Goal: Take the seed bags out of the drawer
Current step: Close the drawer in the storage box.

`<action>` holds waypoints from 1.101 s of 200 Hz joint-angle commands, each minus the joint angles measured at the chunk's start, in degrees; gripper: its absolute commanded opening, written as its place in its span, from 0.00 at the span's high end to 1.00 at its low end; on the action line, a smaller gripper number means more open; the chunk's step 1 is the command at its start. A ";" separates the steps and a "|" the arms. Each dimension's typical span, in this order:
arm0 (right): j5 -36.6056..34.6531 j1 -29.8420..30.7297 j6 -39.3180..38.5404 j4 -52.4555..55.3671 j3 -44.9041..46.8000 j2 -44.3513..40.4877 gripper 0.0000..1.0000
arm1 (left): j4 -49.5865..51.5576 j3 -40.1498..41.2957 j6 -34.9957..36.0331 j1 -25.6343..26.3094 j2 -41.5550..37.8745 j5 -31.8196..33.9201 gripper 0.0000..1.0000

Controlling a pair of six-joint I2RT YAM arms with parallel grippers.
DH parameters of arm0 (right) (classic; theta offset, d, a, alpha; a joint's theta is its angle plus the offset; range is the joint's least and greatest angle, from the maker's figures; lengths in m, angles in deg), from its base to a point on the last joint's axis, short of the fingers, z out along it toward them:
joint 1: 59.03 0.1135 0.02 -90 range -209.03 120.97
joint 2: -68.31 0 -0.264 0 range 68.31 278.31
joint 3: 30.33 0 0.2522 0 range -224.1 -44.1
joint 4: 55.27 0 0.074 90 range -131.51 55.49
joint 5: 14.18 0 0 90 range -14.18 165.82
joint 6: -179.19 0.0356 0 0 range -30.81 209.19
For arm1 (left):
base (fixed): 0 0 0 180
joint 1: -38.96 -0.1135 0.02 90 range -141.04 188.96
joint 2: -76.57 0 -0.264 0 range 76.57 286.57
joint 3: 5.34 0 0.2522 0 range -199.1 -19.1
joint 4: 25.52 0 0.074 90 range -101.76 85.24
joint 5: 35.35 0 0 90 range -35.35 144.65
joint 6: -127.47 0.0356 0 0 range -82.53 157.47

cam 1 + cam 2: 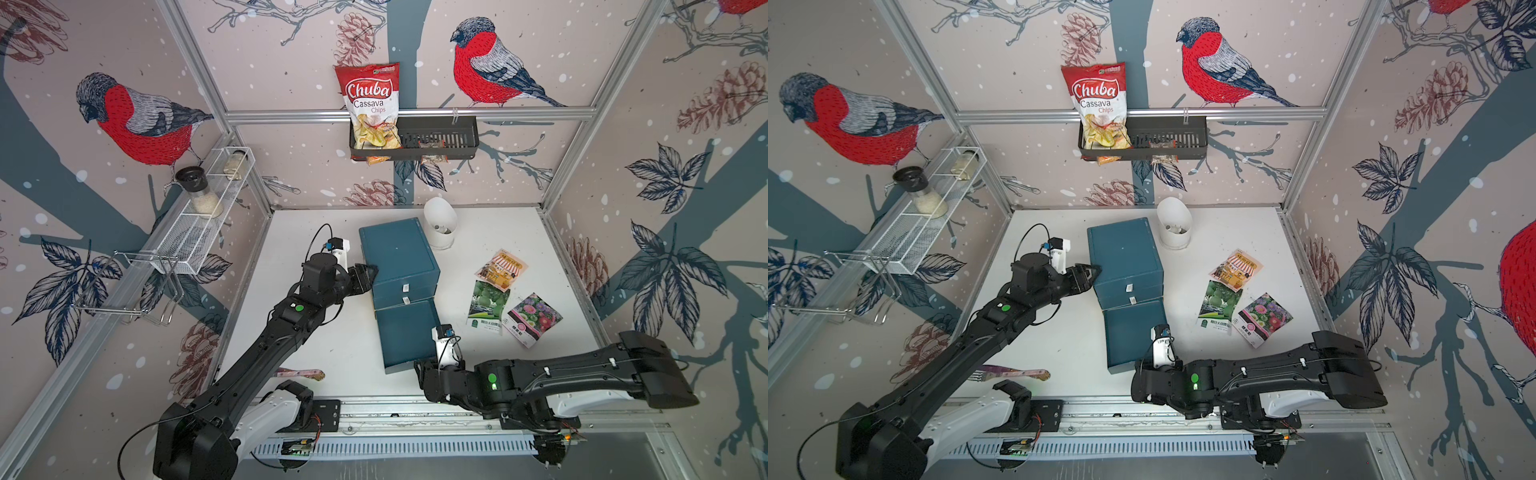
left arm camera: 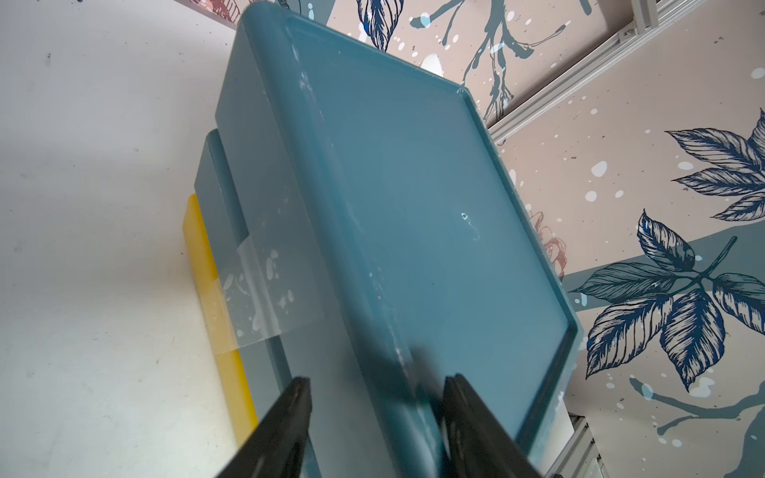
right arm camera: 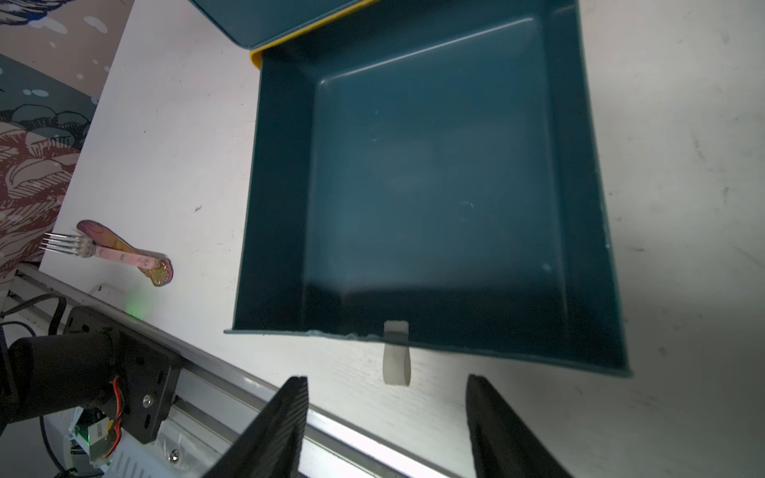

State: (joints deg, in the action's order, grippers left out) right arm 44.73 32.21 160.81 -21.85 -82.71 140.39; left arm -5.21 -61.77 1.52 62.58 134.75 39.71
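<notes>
- You have all three seed bags lying flat on the worktop [image 1: 511, 232], to the right of the teal drawer cabinet [image 1: 397, 249] and outside the bottom drawer [image 1: 405, 336].
- The orange-yellow seed bag [image 1: 500, 269] lies farthest back and the green seed bag [image 1: 487, 305] just in front of it. The purple-pink seed bag [image 1: 534, 318] is beside the green one, and neighbouring edges meet or overlap.
- The bottom drawer stands pulled out toward the arms' bases, and your right wrist view looks down onto its teal floor.
- Your right end effector [image 3: 386, 377] hangs just outside the drawer's front wall, jaws wide apart and holding nothing. The white pull tab [image 3: 396, 356] reaches into the gap and touches neither jaw.
- Your left end effector [image 2: 376, 385] is at the cabinet's left top edge, jaws part-way apart and straddling that edge — one finger over the top, one along the side. You cannot tell from these views whether they press on it.
- A yellow pad [image 2: 207, 265] shows under the cabinet, with clear tape [image 2: 265, 289] running from it up the cabinet's side.
- A pink-handled fork [image 3: 120, 254] lies near the worktop's front edge on the left arm's side, well apart from the cabinet.
</notes>
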 commanded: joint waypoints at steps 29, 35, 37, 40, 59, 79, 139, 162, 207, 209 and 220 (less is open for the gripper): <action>2.13 -2.27 -2.97 -2.65 -1.25 4.27 0.35 | 4.57 1.46 2.30 0.03 -0.16 2.18 0.45; 2.17 -2.54 -2.97 -2.15 -1.73 5.04 0.35 | 4.85 1.46 2.39 0.03 -0.16 2.27 0.45; 2.22 -2.69 -3.04 -2.05 -1.91 5.32 0.35 | 4.92 1.43 2.38 0.03 -0.16 2.28 0.45; 2.38 -2.92 -3.13 -1.82 -2.23 5.57 0.35 | 5.03 1.38 2.45 0.03 -0.19 2.28 0.45; 2.74 -3.53 -4.98 -2.83 -3.59 7.42 0.35 | 5.14 1.30 2.71 0.03 -0.34 2.06 0.46; 2.70 -4.26 -6.90 -3.42 -5.48 9.36 0.35 | 5.84 0.87 3.57 0.03 -0.34 2.95 0.46; 4.65 -8.82 -12.14 -10.69 -6.95 14.05 0.37 | 7.59 1.12 5.52 0.03 -1.93 5.11 0.47; 3.35 -9.48 -13.32 -14.04 -6.39 14.32 0.37 | 8.19 0.77 5.92 0.03 -2.42 5.76 0.47; 1.85 -10.31 -17.63 -24.25 -4.63 15.21 0.37 | 5.88 -0.73 5.93 0.03 -2.14 -0.75 0.44; 1.81 -10.41 -17.86 -24.50 -4.63 15.31 0.37 | 5.75 -0.78 5.85 0.03 -2.11 -0.91 0.43; 1.35 -10.85 -18.67 -26.21 -4.72 15.80 0.37 | 5.41 -1.17 5.69 0.04 -2.11 -1.17 0.43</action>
State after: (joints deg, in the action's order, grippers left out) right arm 48.31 22.02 145.94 -40.37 -87.54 155.31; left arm -2.31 -62.17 6.35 62.66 132.54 41.10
